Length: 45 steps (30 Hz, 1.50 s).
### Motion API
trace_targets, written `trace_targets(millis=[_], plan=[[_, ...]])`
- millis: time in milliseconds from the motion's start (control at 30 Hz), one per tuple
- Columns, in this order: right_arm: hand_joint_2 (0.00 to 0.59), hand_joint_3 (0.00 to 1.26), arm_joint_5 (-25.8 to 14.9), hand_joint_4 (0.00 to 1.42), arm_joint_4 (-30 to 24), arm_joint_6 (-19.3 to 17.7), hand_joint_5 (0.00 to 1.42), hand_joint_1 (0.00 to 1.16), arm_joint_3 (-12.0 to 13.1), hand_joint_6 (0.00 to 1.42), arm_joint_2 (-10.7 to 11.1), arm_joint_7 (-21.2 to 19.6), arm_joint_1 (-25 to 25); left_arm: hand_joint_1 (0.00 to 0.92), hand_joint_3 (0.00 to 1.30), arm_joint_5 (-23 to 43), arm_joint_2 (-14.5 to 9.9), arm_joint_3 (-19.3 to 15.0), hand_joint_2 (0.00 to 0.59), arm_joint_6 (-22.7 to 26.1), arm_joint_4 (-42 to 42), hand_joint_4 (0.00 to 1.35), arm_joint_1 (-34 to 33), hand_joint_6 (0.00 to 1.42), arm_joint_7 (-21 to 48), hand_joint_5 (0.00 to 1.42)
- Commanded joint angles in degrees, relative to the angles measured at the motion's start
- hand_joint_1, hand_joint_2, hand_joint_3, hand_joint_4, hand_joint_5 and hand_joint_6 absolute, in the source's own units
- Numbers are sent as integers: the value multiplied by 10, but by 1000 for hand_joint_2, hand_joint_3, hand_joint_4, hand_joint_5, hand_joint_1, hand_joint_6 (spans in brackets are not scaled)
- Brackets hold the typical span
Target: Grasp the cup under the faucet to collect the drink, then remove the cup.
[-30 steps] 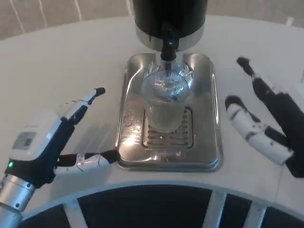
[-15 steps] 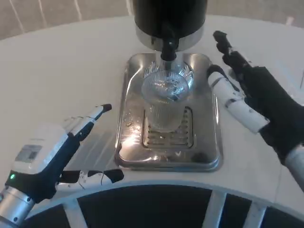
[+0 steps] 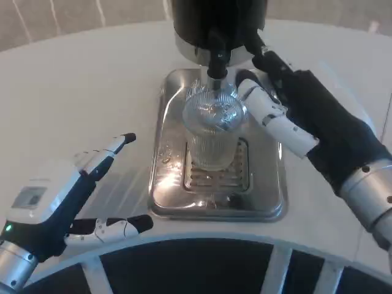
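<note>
A ribbed clear cup (image 3: 212,131) stands upright on the grille of a steel drip tray (image 3: 166,184), directly under the black faucet (image 3: 217,60) of a dark dispenser (image 3: 217,18) at the far side of the white desk (image 3: 79,86). The right robot hand (image 3: 294,116) lies just right of the cup, fingers spread and holding nothing; contact cannot be judged. The left robot hand (image 3: 67,196) hovers near left, fingers apart, empty, well apart from the tray.
</note>
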State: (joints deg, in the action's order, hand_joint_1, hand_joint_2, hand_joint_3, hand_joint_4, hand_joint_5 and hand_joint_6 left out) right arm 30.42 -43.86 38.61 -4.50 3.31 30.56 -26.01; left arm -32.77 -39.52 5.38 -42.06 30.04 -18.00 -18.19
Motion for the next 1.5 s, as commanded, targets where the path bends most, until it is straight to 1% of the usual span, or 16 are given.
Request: trace_targets(millis=[33, 167, 300, 467, 667, 767, 833, 900, 1000, 1100, 1233, 1367, 1500], plan=[[586, 0, -25, 0, 16, 8, 0, 210, -9, 1, 12, -17, -17, 131, 105, 4, -3, -5, 75, 3, -7, 42, 11, 253, 10, 152], [586, 0, -49, 0, 36, 10, 0, 210, -15, 1, 26, -30, -34, 131, 105, 6, -5, -8, 75, 2, -14, 42, 15, 253, 11, 153], [580, 0, -71, 0, 61, 15, 0, 209, -21, 1, 32, -40, -54, 131, 105, 7, -7, -11, 75, 3, -22, 42, 21, 253, 12, 153], [574, 0, -92, 0, 90, 1, 0, 206, -36, 1, 38, -57, -65, 128, 105, 9, -9, -17, 72, 5, -28, 42, 30, 247, 16, 153], [564, 0, -112, 0, 105, -4, 0, 202, -50, 1, 51, -66, -74, 126, 105, 10, -8, -25, 71, 6, -35, 45, 38, 241, 21, 153], [564, 0, -118, 0, 104, 0, 0, 197, -60, 1, 63, -60, -80, 126, 105, 11, -8, -30, 71, 8, -40, 48, 43, 240, 23, 153], [565, 0, -121, 0, 101, 1, 0, 194, -66, 1, 71, -58, -82, 125, 105, 12, -8, -32, 71, 9, -44, 50, 47, 239, 25, 153], [554, 0, -123, 0, 98, 2, 0, 175, -71, 1, 76, -57, -84, 125, 105, 13, -9, -34, 70, 11, -47, 51, 50, 239, 26, 153], [554, 0, -125, 0, 92, 2, 0, 170, -77, 1, 85, -57, -85, 125, 105, 14, -9, -36, 70, 13, -52, 51, 54, 239, 27, 153], [555, 0, -125, 0, 82, -2, 0, 167, -84, 1, 98, -53, -88, 122, 105, 15, -8, -38, 71, 15, -56, 51, 57, 238, 30, 153], [555, 0, -126, 0, 74, -4, 0, 162, -89, 1, 109, -53, -89, 117, 105, 15, -7, -40, 72, 17, -60, 52, 59, 238, 33, 149], [555, 0, -111, 0, 64, -12, 0, 159, -104, 1, 130, -51, -97, 114, 105, 14, -5, -42, 72, 18, -63, 52, 60, 238, 37, 145], [555, 0, -102, 0, 59, -16, 0, 155, -118, 1, 146, -49, -105, 113, 105, 14, -3, -44, 72, 19, -65, 52, 60, 237, 39, 144]])
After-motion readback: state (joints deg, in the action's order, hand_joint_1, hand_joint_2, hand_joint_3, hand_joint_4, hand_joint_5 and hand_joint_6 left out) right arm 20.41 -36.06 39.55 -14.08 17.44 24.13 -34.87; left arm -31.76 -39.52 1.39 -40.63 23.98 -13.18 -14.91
